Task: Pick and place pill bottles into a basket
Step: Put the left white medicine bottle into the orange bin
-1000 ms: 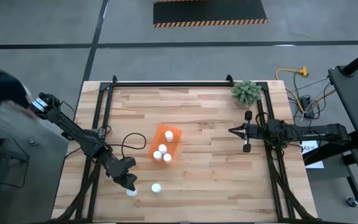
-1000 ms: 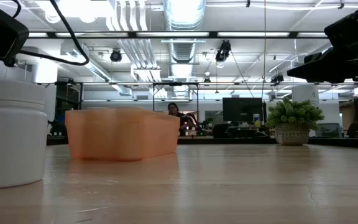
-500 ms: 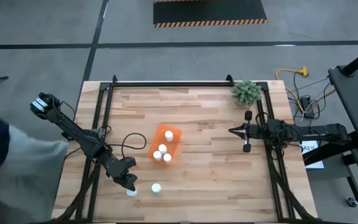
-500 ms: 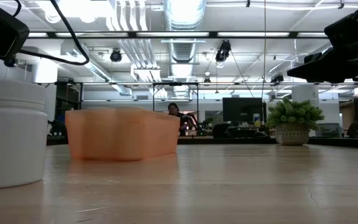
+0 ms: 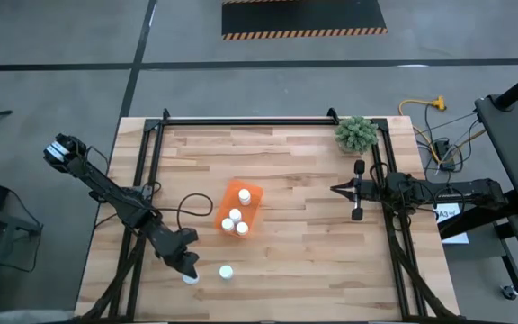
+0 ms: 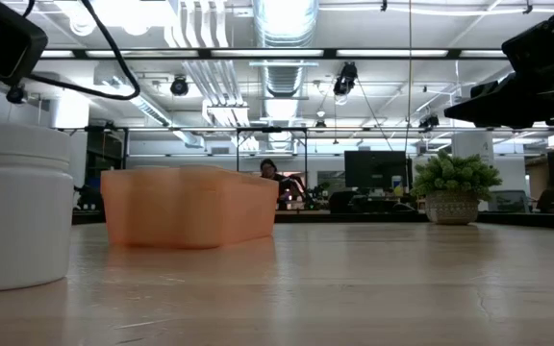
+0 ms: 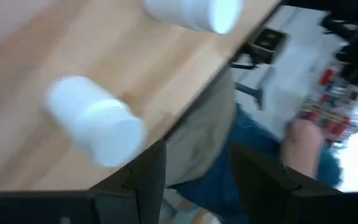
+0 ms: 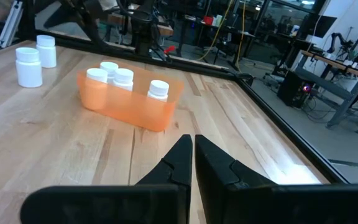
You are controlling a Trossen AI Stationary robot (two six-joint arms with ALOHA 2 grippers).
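The orange basket lies mid-table with several white-capped pill bottles standing in it; it also shows in the right wrist view and the low view. Two more bottles stand on the table near its near edge, one free and one right by my left gripper. My left gripper is open and empty; that bottle stands beside one finger, outside the gap. My right gripper is shut and empty, right of the basket.
A green fuzzy plant stands at the table's far right corner. Black frame rails run along the far, left and right sides. A person's hand and legs show beyond the table's near edge in the left wrist view.
A person standing off the table's left edge has walked toward the near side and out of the high view. Both grippers and all bottles have kept their places.
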